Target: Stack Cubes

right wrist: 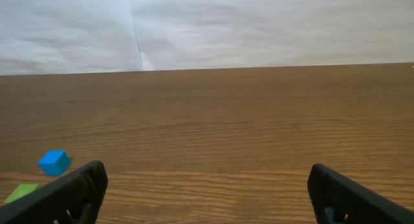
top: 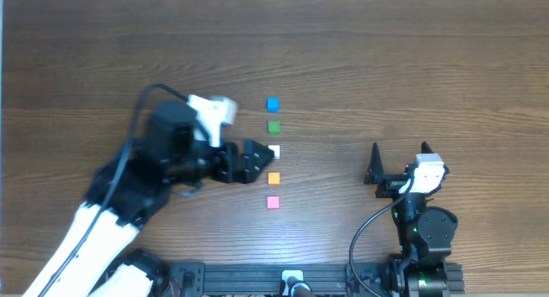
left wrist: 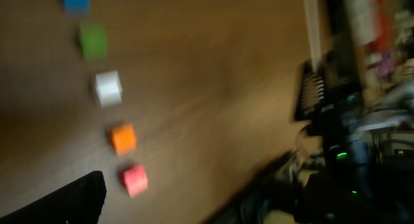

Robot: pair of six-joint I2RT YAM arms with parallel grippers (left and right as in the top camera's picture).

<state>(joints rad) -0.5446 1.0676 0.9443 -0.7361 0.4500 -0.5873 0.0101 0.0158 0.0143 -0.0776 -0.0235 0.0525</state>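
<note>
Five small cubes lie in a column at the table's middle: blue point(top: 273, 104), green point(top: 274, 127), white point(top: 274, 151), orange point(top: 274, 178) and pink point(top: 273, 202), each apart from the others. My left gripper point(top: 260, 158) is open just left of the white and orange cubes and holds nothing. In the left wrist view one dark finger point(left wrist: 71, 201) shows near the pink cube point(left wrist: 134, 180), with orange point(left wrist: 123, 138), white point(left wrist: 108, 88) and green point(left wrist: 93, 41) beyond. My right gripper point(top: 399, 154) stands open and empty to the right of the column; its view catches the blue cube point(right wrist: 54, 162).
The wooden table point(top: 429, 65) stretches bare around the cubes. The right arm's base point(top: 420, 237) stands at the front right, and it shows as dark blurred shapes point(left wrist: 336, 120) in the left wrist view. A white wall point(right wrist: 259, 26) rises behind the table's far edge.
</note>
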